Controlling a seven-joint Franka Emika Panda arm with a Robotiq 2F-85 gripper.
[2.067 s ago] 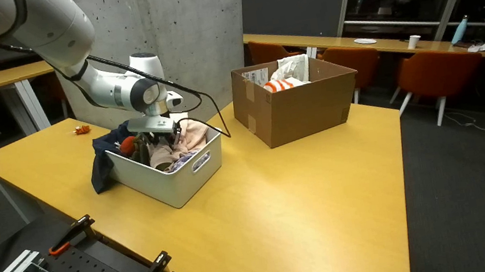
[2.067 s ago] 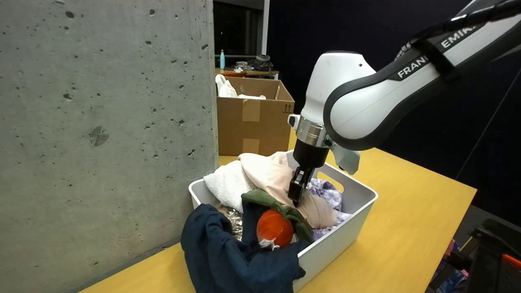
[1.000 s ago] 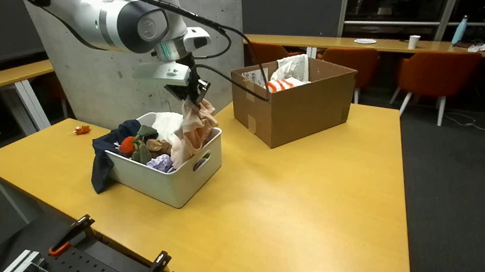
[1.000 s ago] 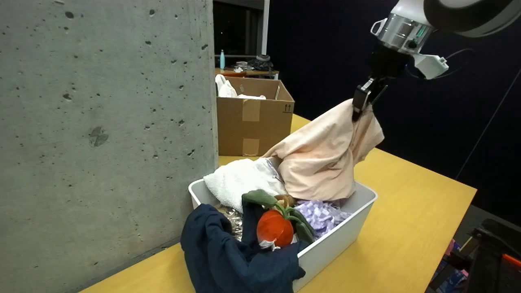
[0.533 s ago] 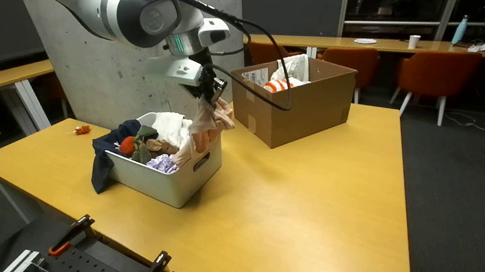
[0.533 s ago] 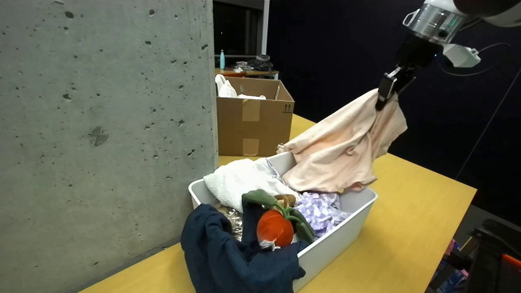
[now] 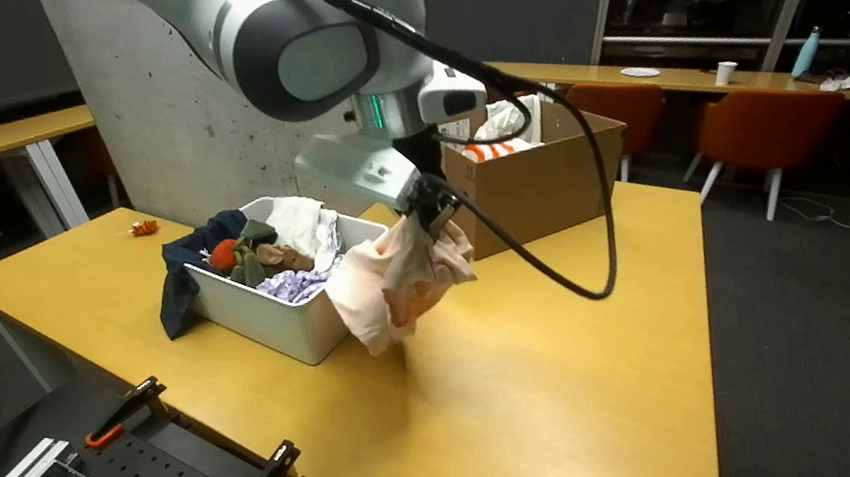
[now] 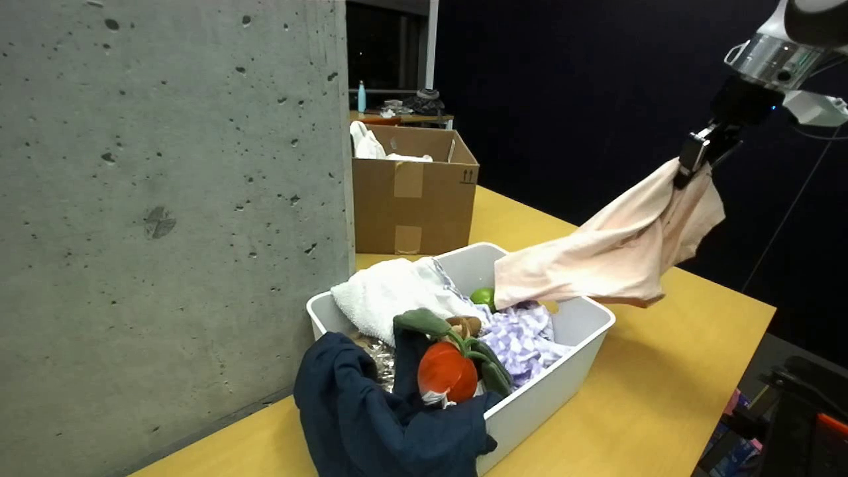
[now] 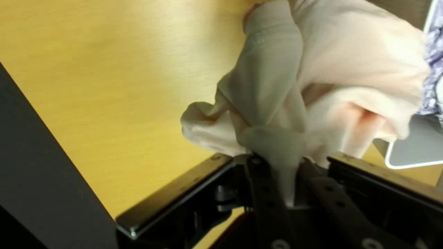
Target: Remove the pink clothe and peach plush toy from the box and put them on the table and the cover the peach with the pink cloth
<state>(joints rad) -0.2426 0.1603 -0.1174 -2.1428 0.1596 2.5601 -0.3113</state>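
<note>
The gripper (image 8: 690,169) has its jaws drawn together on a bunched fold of the pink cloth (image 8: 616,245) and carries nothing else visible. It stands above the table (image 7: 556,361), just beyond one end of the white box (image 7: 262,313). Governing relation: the cloth's long axis slants from the grip down toward the box, and the cloth hides part of that end's rim in both exterior views; whether it touches the rim cannot be told. The red-orange plush toy (image 8: 448,368), presumed to be the peach, lies in the box at the opposite end, beside the navy cloth (image 8: 371,424). In judgement, release calls for a shift outward, away from the box; lowering here risks snagging.
</note>
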